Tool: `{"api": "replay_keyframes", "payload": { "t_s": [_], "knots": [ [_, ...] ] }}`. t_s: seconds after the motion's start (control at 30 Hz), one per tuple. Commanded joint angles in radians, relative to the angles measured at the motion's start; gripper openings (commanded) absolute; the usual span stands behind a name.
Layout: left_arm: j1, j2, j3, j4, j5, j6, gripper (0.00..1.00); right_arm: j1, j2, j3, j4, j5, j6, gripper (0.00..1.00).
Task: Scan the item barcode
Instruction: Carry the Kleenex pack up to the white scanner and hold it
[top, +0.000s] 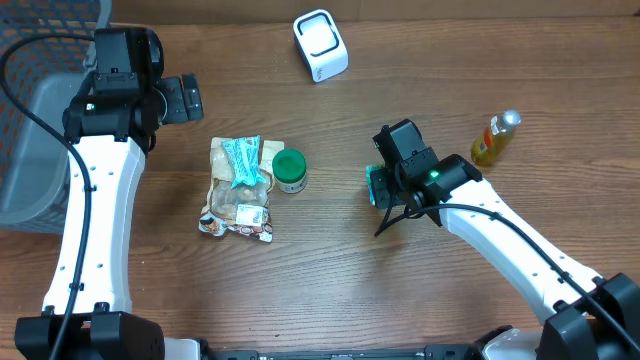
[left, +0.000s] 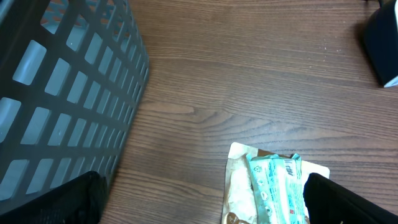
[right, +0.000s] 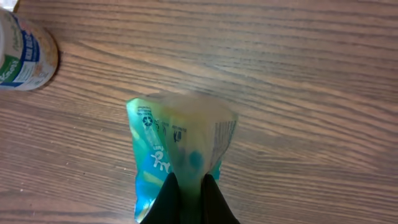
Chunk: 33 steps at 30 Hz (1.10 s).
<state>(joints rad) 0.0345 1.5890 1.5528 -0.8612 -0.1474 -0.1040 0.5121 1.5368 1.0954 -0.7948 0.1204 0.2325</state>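
My right gripper (right: 189, 182) is shut on a teal snack packet (right: 180, 134), pinching its folded edge just above the wooden table. From overhead the packet (top: 372, 181) shows at the tip of the right gripper (top: 384, 191), mid-right of the table. The white barcode scanner (top: 320, 45) stands at the far centre, apart from both arms. My left gripper (top: 190, 98) is open near the back left with nothing between its fingers. In the left wrist view the left gripper (left: 202, 202) hovers over bare wood, with a second teal packet (left: 277, 186) on a tan pouch (left: 239, 186) just ahead.
A grey mesh basket (top: 35, 150) fills the left edge, close beside the left arm. The tan pouch pile (top: 238, 195) and a green-lidded jar (top: 290, 170) lie at the centre. A yellow bottle (top: 495, 138) lies at the right. The jar (right: 25, 53) shows ahead-left of the right gripper.
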Motion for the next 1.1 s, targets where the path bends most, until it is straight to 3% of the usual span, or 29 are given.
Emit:
{"api": "replay_keyframes", "payload": {
  "t_s": [0.0,0.77,1.07],
  "knots": [
    [-0.002,0.001,0.007,0.001,-0.010,0.007,0.99,0.004,0.002,0.017,0.008,0.029,0.007,0.04],
    [-0.002,0.001,0.007,0.001,-0.010,0.007,1.00,0.004,0.002,0.027,0.024,-0.051,0.007,0.04],
    [-0.002,0.001,0.007,0.001,-0.010,0.007,1.00,0.004,0.003,0.467,-0.191,-0.034,-0.005,0.03]
  ]
}}
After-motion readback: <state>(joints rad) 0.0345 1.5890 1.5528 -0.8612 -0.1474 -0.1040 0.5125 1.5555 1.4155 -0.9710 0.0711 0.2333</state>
